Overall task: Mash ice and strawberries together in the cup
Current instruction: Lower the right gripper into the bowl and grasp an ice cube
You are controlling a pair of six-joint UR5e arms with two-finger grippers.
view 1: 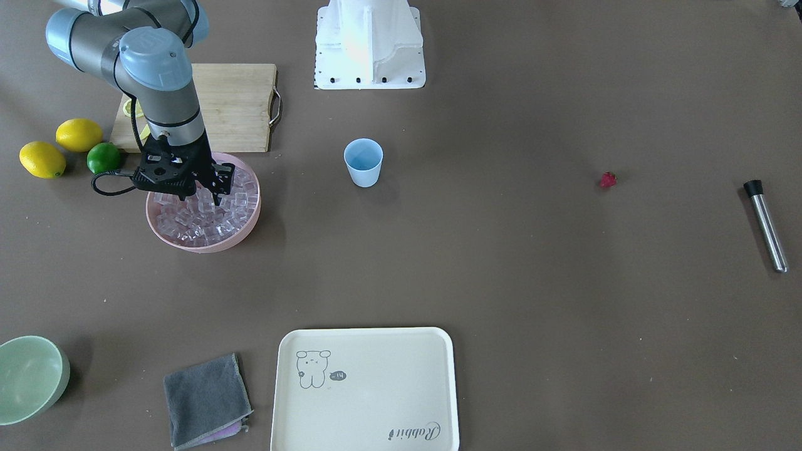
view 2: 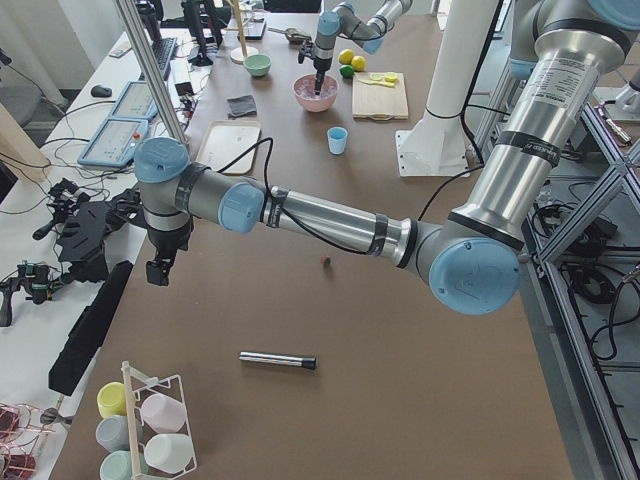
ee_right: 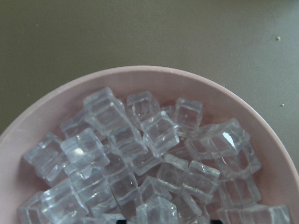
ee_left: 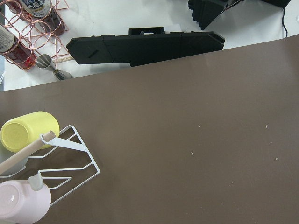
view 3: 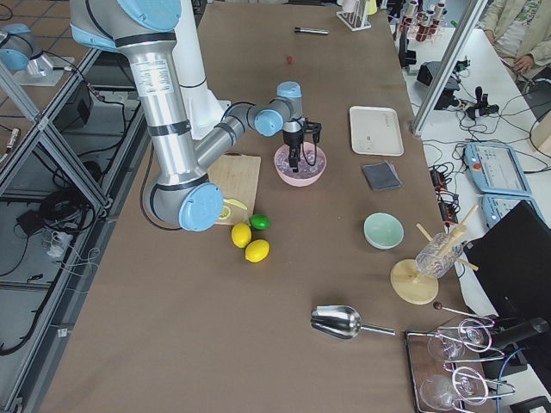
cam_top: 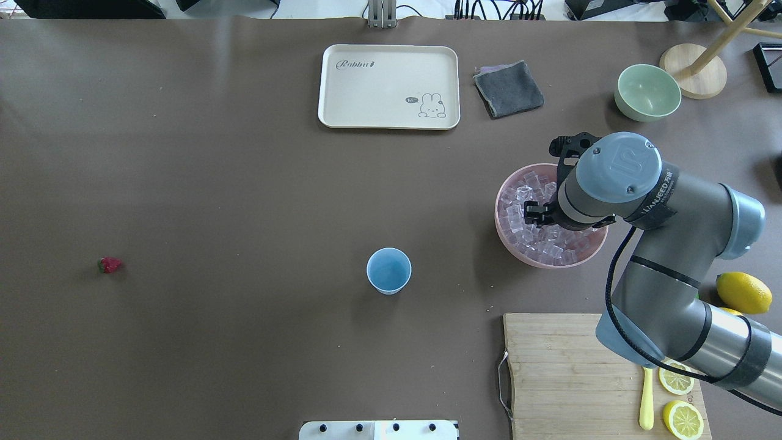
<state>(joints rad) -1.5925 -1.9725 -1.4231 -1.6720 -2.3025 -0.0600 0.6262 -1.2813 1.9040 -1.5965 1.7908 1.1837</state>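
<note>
The ice (view 1: 200,216) fills a wide pink bowl (view 1: 207,245); up close in the right wrist view the clear cubes (ee_right: 159,135) are heaped inside the pink rim (ee_right: 140,74). My right gripper (view 1: 218,191) reaches down into the ice, and its jaws look open with nothing between them. The light blue cup (view 1: 363,163) stands upright and empty, apart from the bowl; it also shows in the overhead view (cam_top: 388,271). The strawberry (view 1: 608,180) lies alone on the table. My left gripper (view 2: 155,272) hangs past the table's far end; it is open and empty.
A metal muddler (view 1: 765,225) lies beyond the strawberry. A cream tray (view 1: 363,388), grey cloth (view 1: 207,398) and pale green bowl (view 1: 28,385) sit along the operators' edge. A cutting board (view 1: 232,106), two lemons (view 1: 78,134) and a lime (view 1: 103,156) are beside the pink bowl.
</note>
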